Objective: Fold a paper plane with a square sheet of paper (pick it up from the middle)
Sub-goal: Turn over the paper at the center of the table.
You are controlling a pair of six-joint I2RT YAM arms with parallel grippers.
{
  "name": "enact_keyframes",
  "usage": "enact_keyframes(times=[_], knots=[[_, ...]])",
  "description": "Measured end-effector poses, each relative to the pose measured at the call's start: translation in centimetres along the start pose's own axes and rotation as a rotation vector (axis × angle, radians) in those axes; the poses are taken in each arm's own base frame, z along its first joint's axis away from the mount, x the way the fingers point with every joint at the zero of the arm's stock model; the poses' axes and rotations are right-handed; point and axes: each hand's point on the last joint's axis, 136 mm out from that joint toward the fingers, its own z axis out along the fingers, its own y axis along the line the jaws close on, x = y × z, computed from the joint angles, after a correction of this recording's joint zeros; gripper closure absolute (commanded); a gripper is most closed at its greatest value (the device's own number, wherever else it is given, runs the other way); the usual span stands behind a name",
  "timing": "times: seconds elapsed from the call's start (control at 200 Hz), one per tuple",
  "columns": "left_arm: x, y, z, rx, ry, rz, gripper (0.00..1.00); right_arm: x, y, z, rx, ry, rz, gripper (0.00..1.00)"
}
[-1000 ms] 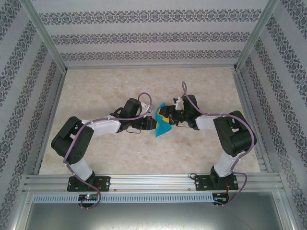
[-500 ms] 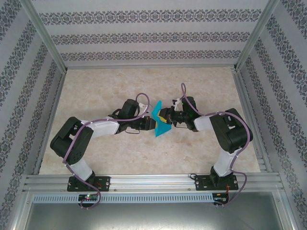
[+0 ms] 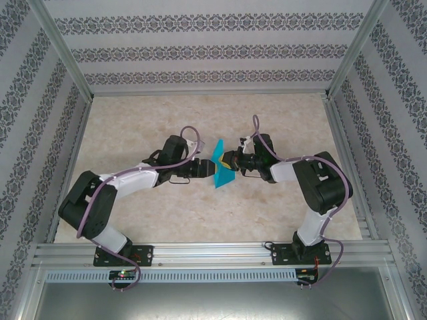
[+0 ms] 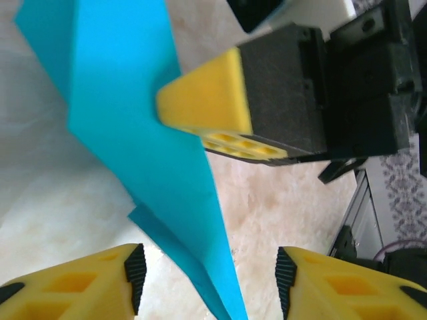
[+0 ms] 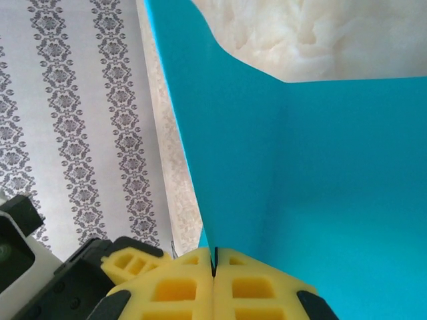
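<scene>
Now, with my right tool (image 5: 213,277) pinched shut on the half-folded paper (image 3: 222,177) over mid-tabletop (image 3: 133,127) from 3 o'clock and my left tool (image 4: 210,272) open astride its lower tip at 9 o'clock, I'd close squarely on it without tugging.

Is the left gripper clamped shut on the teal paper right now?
No: in the left wrist view the left gripper is open, its yellow fingers wide apart with the teal paper passing between them.

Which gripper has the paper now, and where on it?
The right gripper is shut on the folded teal paper, pinching one edge; the left gripper is open, not gripping.
</scene>
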Motion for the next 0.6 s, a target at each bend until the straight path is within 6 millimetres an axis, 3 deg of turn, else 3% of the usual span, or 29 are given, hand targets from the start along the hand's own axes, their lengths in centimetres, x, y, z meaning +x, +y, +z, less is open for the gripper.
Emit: enact_keyframes(times=[0.235,0.415,0.6], knots=[[-0.7,-0.6,-2.1,-0.012,-0.085,-0.12,0.27,0.1,2.5,-1.0,-0.035,-0.015,-0.047,1.0],[1.0,0.2,-1.8,-0.013,-0.076,-0.259,0.25,0.1,3.8,-1.5,-0.054,-0.029,-0.061,1.0],[0.9,-1.8,-1.3,0.043,-0.082,-0.279,0.26,0.2,5.0,-1.9,-0.074,-0.041,-0.083,1.0]])
